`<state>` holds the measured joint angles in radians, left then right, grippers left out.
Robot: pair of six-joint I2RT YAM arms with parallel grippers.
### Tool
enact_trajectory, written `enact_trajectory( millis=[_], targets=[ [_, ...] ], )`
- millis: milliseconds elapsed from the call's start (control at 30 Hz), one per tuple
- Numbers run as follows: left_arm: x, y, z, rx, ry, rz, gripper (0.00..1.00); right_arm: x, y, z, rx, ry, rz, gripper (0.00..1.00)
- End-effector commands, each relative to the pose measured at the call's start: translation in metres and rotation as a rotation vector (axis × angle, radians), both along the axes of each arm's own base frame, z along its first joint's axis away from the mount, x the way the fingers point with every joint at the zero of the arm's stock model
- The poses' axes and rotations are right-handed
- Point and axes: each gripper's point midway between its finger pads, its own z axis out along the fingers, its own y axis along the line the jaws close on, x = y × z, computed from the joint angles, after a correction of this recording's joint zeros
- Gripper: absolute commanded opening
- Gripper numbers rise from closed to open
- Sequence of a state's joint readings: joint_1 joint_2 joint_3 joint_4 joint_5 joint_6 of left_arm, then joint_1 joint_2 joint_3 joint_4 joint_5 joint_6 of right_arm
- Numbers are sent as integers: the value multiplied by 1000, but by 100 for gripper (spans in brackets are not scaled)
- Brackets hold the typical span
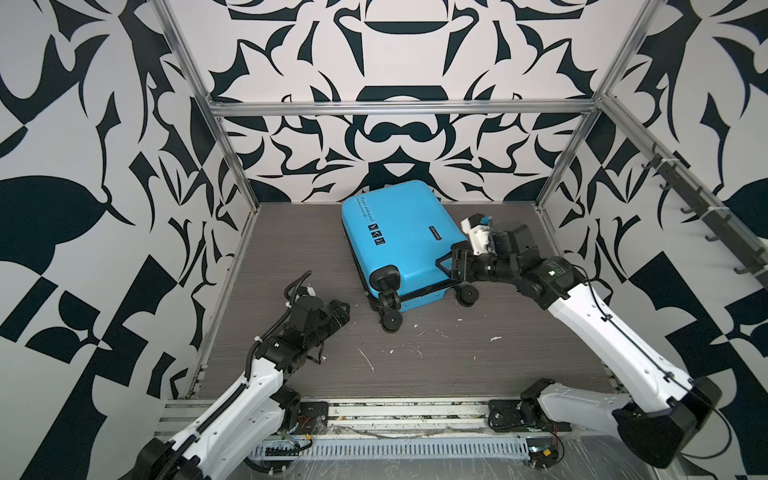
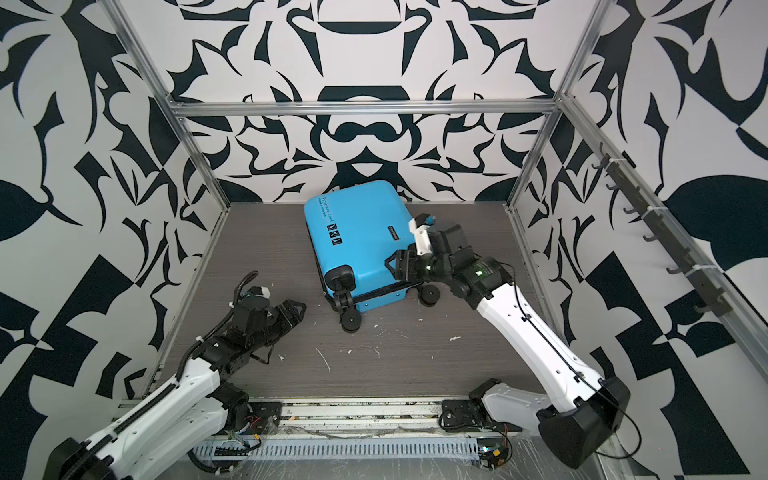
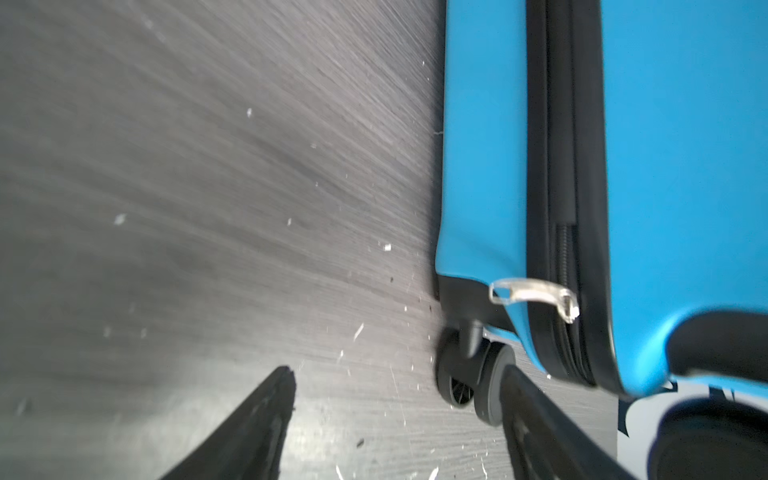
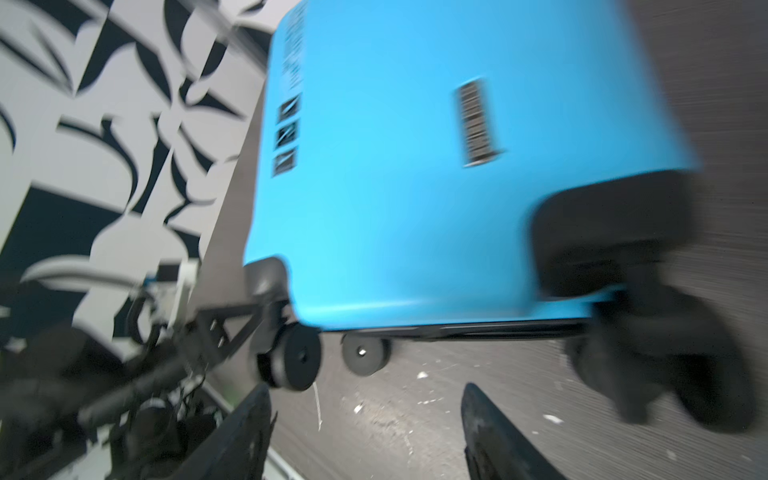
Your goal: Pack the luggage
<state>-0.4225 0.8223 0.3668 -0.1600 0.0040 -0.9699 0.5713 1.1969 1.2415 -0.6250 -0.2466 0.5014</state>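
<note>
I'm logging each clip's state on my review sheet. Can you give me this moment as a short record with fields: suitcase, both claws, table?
suitcase: bright blue hard-shell, lying flat, lid shut, wheels toward the arms
zipper pull: silver, by a wheel corner
left claw: open, empty, apart from the suitcase
right claw: open, empty, at the suitcase's wheel end
table: grey wood-grain, white flecks

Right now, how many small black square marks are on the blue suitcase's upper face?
3, in one short row on the upper face of the luggage: end mark beside the printed text, middle mark, other end mark. Hidden faces may carry more.
</note>
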Motion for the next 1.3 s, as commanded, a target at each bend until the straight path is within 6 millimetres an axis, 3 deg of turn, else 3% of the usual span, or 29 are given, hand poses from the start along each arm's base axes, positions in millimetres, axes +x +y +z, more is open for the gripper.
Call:
enact_trajectory(
  millis=[0, 133, 367, 667, 833, 1033, 1267],
  targets=[
    [14, -19, 18, -100, -46, -143, 80, -11, 28, -6, -57, -1, 44, 73],
    [33, -15, 15, -147, -37, -131, 78, -36, 67, -20, -118, 6, 127, 75],
    [54, 2, 26, -158, -90, -102, 79, -57, 110, -51, -268, 17, 197, 75],
    [71, 30, 46, -177, -156, -66, 79, -45, 122, -81, -420, 36, 157, 73],
    [92, 19, 45, -208, -143, -118, 73, -37, 127, -95, -468, 46, 146, 72],
    [118, -22, 11, -219, -37, -219, 56, -24, 133, -99, -496, 12, 121, 68],
    [136, -51, -17, -240, 14, -237, 50, -11, 131, -98, -481, 3, 93, 65]
  ],
)
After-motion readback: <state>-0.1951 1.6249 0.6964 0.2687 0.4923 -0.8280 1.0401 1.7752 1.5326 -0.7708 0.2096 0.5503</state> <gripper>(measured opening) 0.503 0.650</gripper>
